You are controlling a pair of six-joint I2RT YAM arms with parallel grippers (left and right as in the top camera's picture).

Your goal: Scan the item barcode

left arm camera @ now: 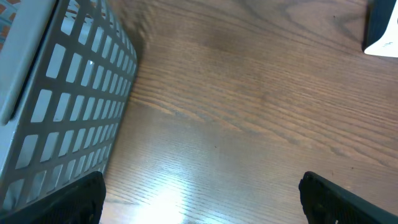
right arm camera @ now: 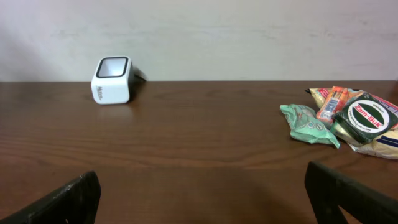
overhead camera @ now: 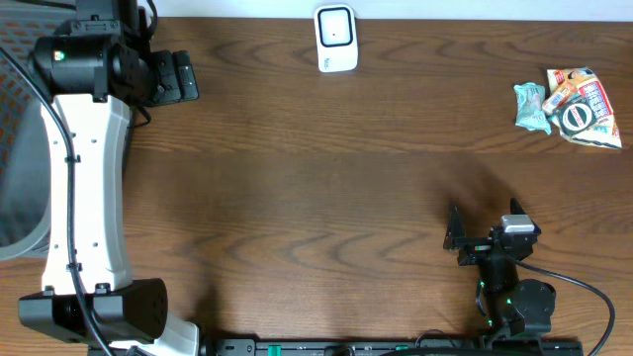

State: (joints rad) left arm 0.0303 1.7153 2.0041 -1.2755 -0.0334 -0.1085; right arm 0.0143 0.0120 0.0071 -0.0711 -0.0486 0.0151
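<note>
— Two tools: how are they held?
— Left gripper and right gripper are spread apart, empty. Packets are heaped at upper right, scanner at top centre, presumably for reach.

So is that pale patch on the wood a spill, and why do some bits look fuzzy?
No spill: in the left wrist view it is light glaring off the table, and the basket blurs at its top edge. Right wrist view: evenly lit, scanner crisp, the near fingers dark and soft. Overhead: sharp, with a faint shadow by the right arm.
</note>
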